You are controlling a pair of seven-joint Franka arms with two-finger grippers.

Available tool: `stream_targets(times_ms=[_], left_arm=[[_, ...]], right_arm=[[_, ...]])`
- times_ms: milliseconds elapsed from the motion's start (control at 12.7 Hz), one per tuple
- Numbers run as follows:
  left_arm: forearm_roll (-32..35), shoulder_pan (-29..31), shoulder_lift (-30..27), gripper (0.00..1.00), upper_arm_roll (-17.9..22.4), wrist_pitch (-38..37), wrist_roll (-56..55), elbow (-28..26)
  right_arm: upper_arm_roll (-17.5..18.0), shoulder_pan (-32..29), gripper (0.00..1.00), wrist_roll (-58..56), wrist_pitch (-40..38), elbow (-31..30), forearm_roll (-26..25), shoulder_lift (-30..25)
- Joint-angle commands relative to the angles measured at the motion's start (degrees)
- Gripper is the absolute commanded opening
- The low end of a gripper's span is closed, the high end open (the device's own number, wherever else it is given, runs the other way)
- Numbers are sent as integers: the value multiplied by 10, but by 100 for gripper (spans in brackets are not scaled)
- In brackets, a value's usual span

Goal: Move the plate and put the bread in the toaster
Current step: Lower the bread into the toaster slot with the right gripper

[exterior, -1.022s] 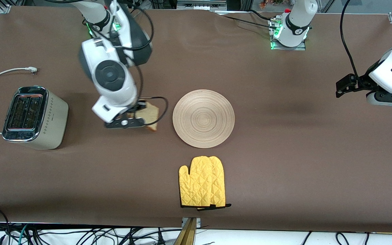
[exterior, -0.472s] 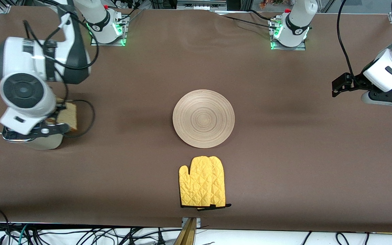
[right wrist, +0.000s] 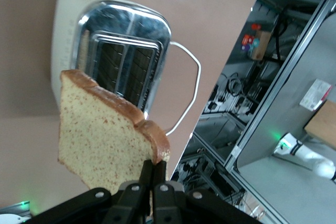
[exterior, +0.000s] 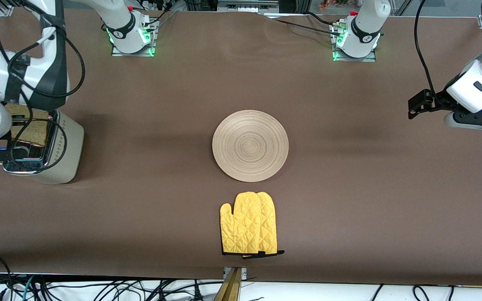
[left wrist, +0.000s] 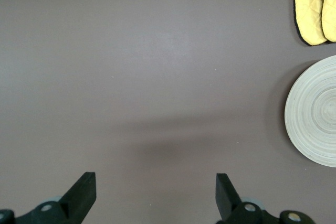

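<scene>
The cream toaster (exterior: 63, 146) with a chrome top stands at the right arm's end of the table. My right gripper (exterior: 6, 136) is shut on the crust of the speckled bread (exterior: 27, 127) and holds it tilted over the toaster. The right wrist view shows the gripper (right wrist: 154, 174) pinching the bread (right wrist: 102, 142) above the toaster (right wrist: 131, 30), apart from it. The round light-wood plate (exterior: 250, 145) lies bare at the table's middle. My left gripper (exterior: 473, 120) is open and empty, in the air over the left arm's end of the table, and waits; its wrist view (left wrist: 156, 195) shows the plate's edge (left wrist: 315, 114).
A yellow oven mitt (exterior: 248, 223) lies flat, nearer to the front camera than the plate; it also shows in the left wrist view (left wrist: 315, 3). The toaster's white cord (right wrist: 186, 93) loops beside the toaster. Brown table cover (exterior: 370, 188) lies bare round the plate.
My right arm has carried the bread from beside the plate across to over the toaster. The left arm has barely moved. The plate and mitt have not moved.
</scene>
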Motion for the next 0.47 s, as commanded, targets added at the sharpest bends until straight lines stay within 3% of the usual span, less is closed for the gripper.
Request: stream_targets(times_ms=[0,393], left_arm=[[-3,-1,-4,100,1,-8,3,5],[-3,-1,-4,100,0,-8,2,5]], right_arm=[[-3,-31,0,-11,13,3,-13,22],[-2,-51,0,-9,32,-13,-9,43]])
